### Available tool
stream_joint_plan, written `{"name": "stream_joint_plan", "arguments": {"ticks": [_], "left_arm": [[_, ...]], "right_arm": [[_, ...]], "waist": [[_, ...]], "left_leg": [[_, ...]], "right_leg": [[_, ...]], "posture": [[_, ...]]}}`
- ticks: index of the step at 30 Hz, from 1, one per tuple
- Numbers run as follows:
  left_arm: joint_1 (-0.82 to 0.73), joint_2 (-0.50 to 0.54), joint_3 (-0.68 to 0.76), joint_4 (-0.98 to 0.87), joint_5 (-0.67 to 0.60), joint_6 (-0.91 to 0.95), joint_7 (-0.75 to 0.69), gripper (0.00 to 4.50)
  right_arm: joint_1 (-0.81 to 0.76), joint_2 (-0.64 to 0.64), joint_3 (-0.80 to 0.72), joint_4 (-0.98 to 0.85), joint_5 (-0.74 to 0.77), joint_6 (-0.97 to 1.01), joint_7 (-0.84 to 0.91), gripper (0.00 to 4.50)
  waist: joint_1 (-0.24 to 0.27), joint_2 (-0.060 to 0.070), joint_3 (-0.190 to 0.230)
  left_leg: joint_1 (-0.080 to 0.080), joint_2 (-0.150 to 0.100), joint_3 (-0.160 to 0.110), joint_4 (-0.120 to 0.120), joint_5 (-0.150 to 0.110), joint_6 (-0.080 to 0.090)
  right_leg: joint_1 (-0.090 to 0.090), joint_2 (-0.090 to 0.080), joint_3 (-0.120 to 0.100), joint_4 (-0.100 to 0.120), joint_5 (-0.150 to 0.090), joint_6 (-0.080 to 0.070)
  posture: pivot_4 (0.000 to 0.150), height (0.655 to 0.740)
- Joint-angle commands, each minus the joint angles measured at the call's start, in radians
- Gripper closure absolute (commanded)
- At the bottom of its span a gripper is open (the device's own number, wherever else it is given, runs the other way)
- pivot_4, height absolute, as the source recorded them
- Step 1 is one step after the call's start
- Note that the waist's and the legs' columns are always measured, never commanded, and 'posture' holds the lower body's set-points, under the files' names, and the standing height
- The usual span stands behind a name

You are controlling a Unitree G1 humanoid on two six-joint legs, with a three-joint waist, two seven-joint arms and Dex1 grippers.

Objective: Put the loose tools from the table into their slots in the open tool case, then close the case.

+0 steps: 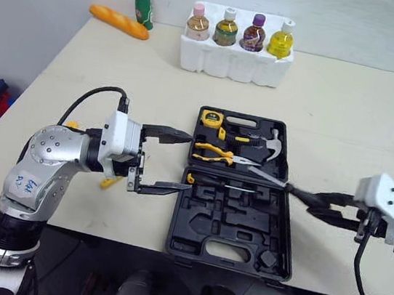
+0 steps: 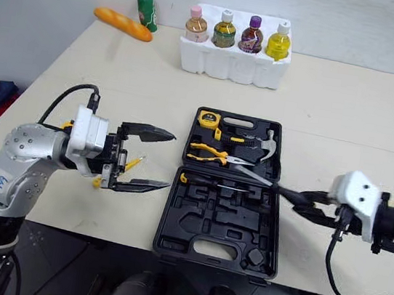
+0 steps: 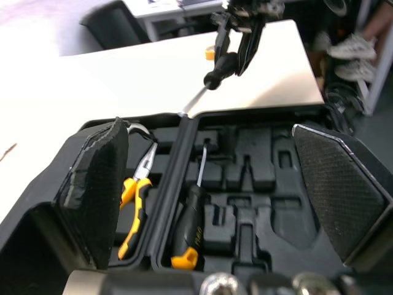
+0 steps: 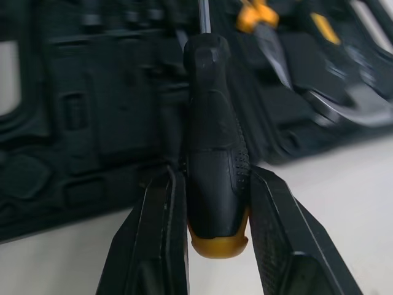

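Note:
The black tool case lies open near the table's front edge. It holds a tape measure, yellow-handled pliers, a hammer and one screwdriver in its slot. My right gripper is shut on a second screwdriver by its black handle. Its shaft points over the case's right side. My left gripper stands open just left of the case, nothing between its fingers. A small yellow tool lies on the table under the left gripper.
A white foam holder with several bottles stands at the back of the table. A bread loaf and a green bottle lie at the back left. Bare tabletop stretches right of the case.

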Motion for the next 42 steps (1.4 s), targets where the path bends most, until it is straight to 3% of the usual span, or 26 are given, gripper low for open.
{"name": "stream_joint_plan", "arguments": {"ticks": [1, 8, 14, 18, 22, 35, 42], "left_arm": [[0.012, 0.025, 0.023, -0.009, -0.013, 0.003, -0.019, 0.0], [0.058, 0.073, 0.0, -0.031, 0.024, -0.003, -0.054, 0.0], [0.135, 0.108, 0.014, -0.064, 0.032, 0.017, -0.039, 0.0], [0.149, 0.136, 0.022, -0.044, 0.052, 0.002, -0.052, 0.0], [0.165, 0.177, 0.024, -0.026, 0.07, -0.006, -0.077, 0.0], [0.225, 0.183, 0.074, -0.031, 0.078, 0.009, -0.015, 0.0], [0.23, 0.18, 0.073, -0.041, 0.082, 0.025, 0.006, 0.0]], "right_arm": [[-0.096, -0.025, 0.059, -0.118, 0.083, 0.107, 0.019, 3.57], [-0.186, -0.026, 0.215, -0.332, 0.14, 0.313, -0.022, 3.57], [-0.244, -0.003, 0.318, -0.402, 0.067, 0.408, -0.131, 3.57], [-0.233, 0.031, 0.383, -0.376, 0.026, 0.394, -0.157, 3.57], [-0.319, 0.058, 0.427, -0.304, -0.027, 0.358, -0.144, 3.57], [-0.457, 0.068, 0.494, -0.084, -0.2, 0.226, -0.072, 3.57], [-0.458, 0.056, 0.538, -0.036, -0.291, 0.176, -0.021, 3.57]], "waist": [[0.0, 0.0, 0.0], [-0.001, 0.0, 0.0], [-0.002, 0.0, 0.0], [-0.002, 0.0, 0.0], [-0.005, 0.0, 0.0], [-0.006, 0.0, 0.0], [-0.005, 0.0, 0.0]], "left_leg": [[0.0, 0.0, 0.0, 0.001, 0.0, 0.0], [-0.001, 0.0, -0.004, 0.002, 0.0, 0.0], [-0.002, 0.0, -0.004, 0.003, 0.0, 0.0], [-0.002, 0.001, -0.004, 0.002, 0.0, -0.001], [-0.002, 0.0, -0.004, 0.002, -0.001, 0.0], [-0.002, 0.0, -0.001, 0.002, -0.001, 0.0], [-0.002, 0.0, -0.001, 0.002, -0.001, 0.0]], "right_leg": [[0.0, 0.0, 0.0, 0.0, 0.0, 0.0], [0.001, -0.002, 0.001, 0.0, 0.0, -0.001], [0.001, -0.002, 0.001, 0.0, 0.0, -0.001], [0.0, -0.002, 0.001, 0.0, 0.0, -0.001], [0.0, -0.002, 0.001, 0.0, 0.0, -0.001], [-0.001, -0.002, 0.001, 0.001, 0.0, -0.002], [-0.002, -0.002, 0.001, 0.002, 0.0, -0.002]], "posture": [[0.15, 0.74], [0.15, 0.74], [0.15, 0.74], [0.15, 0.74], [0.15, 0.74], [0.15, 0.74], [0.15, 0.74]]}}
